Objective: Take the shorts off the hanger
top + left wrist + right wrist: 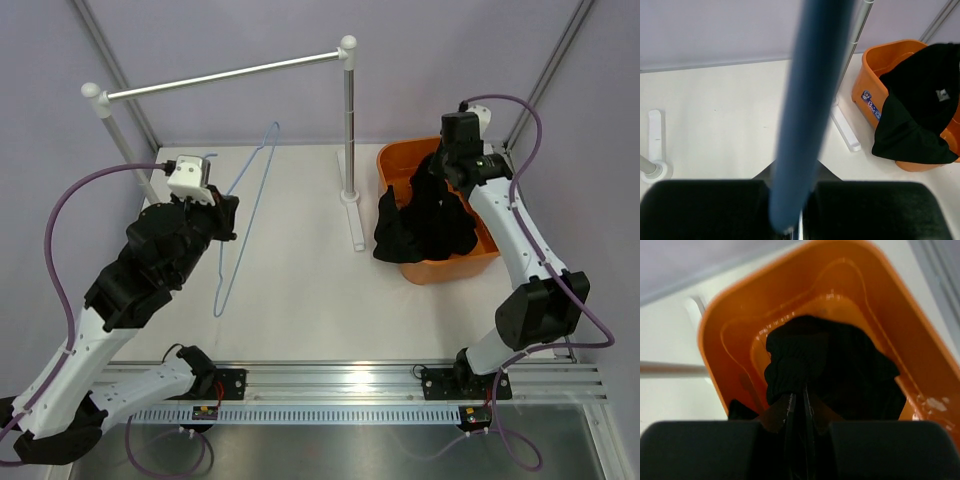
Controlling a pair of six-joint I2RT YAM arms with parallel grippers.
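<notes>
Draping over the one orange tub (455, 270), one pair of shorts (425, 225) hangs pinched in the right fingers (775, 420). Left of the tub, the left fingers (705, 210) clamp one blue hanger (810, 100).

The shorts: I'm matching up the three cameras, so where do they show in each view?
Top external: shorts at right, draped over the orange tub.
Left wrist: shorts at right edge, hanging over the tub's rim.
Right wrist: shorts at centre, bunched inside the tub.
Shared landmark: the orange tub.
</notes>
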